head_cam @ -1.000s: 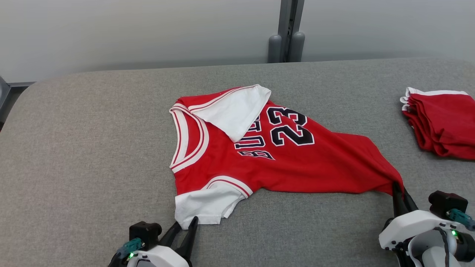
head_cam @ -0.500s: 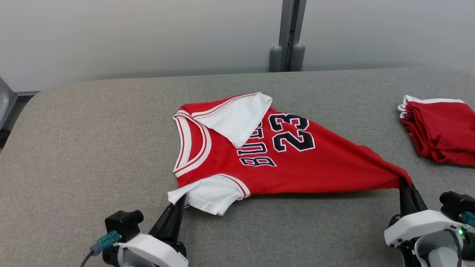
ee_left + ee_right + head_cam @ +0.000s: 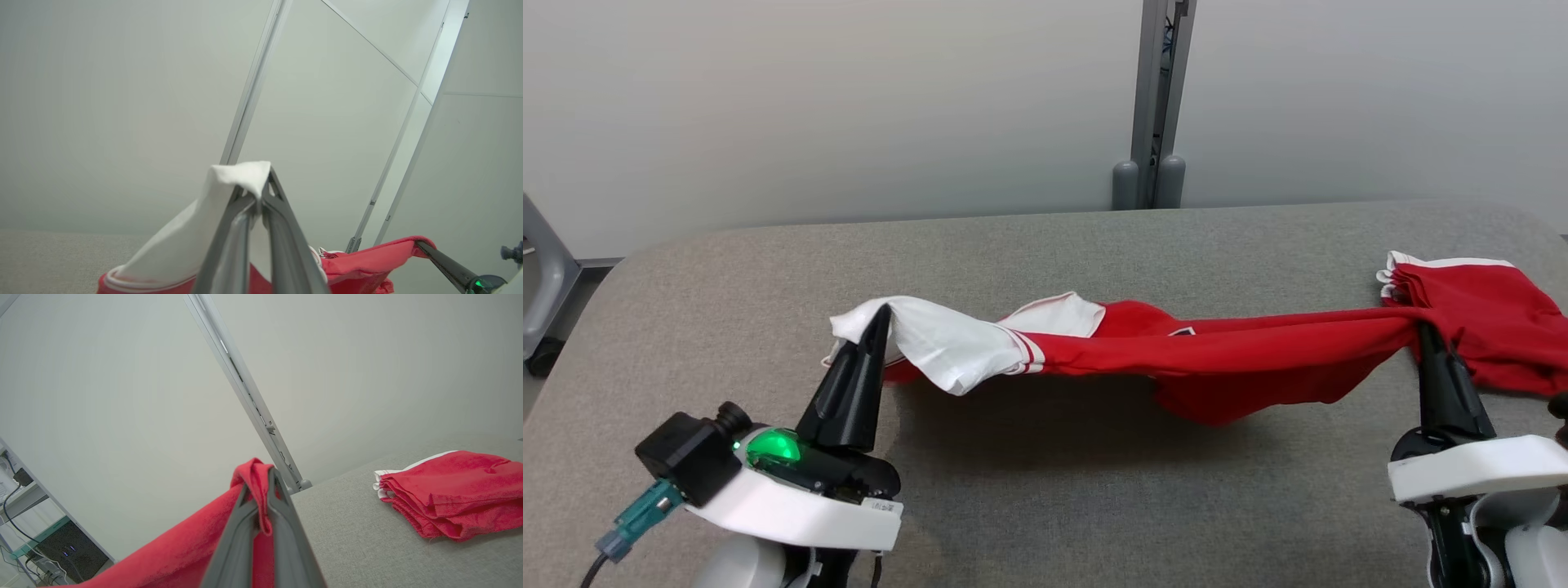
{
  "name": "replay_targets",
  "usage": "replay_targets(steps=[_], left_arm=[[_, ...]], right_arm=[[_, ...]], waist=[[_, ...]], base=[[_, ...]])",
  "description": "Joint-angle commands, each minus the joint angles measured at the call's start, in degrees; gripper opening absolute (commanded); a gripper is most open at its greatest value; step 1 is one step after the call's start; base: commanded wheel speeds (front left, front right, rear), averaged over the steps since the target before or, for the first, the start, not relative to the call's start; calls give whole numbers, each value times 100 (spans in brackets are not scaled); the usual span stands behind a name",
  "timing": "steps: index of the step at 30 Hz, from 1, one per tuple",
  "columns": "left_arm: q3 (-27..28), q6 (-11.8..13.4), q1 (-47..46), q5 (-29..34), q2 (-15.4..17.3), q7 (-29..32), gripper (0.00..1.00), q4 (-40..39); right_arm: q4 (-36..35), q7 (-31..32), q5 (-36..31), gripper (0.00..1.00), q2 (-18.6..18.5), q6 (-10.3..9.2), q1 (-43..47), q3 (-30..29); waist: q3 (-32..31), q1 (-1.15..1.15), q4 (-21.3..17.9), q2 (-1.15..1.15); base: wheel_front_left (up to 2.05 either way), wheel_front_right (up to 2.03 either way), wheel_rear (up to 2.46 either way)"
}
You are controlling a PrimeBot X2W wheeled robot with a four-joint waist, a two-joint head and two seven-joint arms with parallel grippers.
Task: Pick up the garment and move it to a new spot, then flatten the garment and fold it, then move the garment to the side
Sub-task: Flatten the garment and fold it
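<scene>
The garment [image 3: 1217,359], a red jersey, hangs stretched above the middle of the grey surface [image 3: 1045,506]. The left gripper [image 3: 881,310] is clamped on its white sleeve, the right gripper [image 3: 1424,328] on a red corner near the right edge. Pick-up looks done; setting down elsewhere, flattening, folding and moving aside remain.

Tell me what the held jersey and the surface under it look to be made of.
Jersey: thin knit fabric, likely polyester, matte; it sags and creases softly where it hangs. Surface: grey woven upholstery-type cloth, matte, with a fine heathered weave; its rounded corner hints at padding, though that is unsure.
</scene>
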Motion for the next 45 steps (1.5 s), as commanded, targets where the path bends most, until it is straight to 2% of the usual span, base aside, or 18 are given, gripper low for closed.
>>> replay_targets(steps=[1, 8, 13, 17, 22, 29, 34, 37, 40, 45], left_arm=[[57, -1, -39, -53, 92, -26, 0, -222], [232, 62, -276, -134, 341, 208, 0, -1402], [289, 159, -466, -262, 474, 567, 0, -1996], [261, 181, -708, -219, 600, 827, 0, -1991], [217, 127, -1257, -231, 706, 1012, 0, -1744], [-2, 23, -3737, -288, 1031, 1795, 0, -461], [-16, -2, -5959, 85, 1162, 1978, 0, 939], [-53, 7, -7223, 434, 1140, 1800, 0, 1683], [-112, 3, -8245, 732, 980, 1342, 0, 2368], [-188, 7, -9072, 699, 562, 605, 0, 3267]], right_arm=[[-266, 104, 94, 0, -50, 1, 114, -45], [-1720, 683, 593, 0, -46, 2, 516, -293], [-2509, 1061, 844, 0, -44, 2, 794, -454], [-2811, 1285, 934, 0, -43, 2, 880, -525], [-2772, 1442, 885, 0, -43, 3, 460, -504], [-1845, 1729, 214, 0, -45, 3, -2235, -479], [-441, 1473, -246, 0, -43, 2, -4691, -344], [497, 1072, -480, 0, -39, 2, -6055, -246], [1471, 584, -703, 0, -44, 2, -7129, -304], [2829, -58, -1049, 0, -29, 3, -8170, -348]], waist=[[-54, 0, -43, 0], [-127, 0, -166, 0], [-18, 0, -243, 0], [200, 0, -285, 0], [665, 0, -304, 0], [1938, 0, -300, 0], [2663, 0, -408, 0], [2950, 0, -500, 0], [3115, 0, -509, 0], [3383, 0, -306, 0]], base=[[0, 0, 0], [0, 0, 0], [0, 0, 0], [0, 0, 0], [0, 0, 0], [0, 0, 0], [0, 0, 0], [0, 0, 0], [0, 0, 0], [0, 0, 0]])
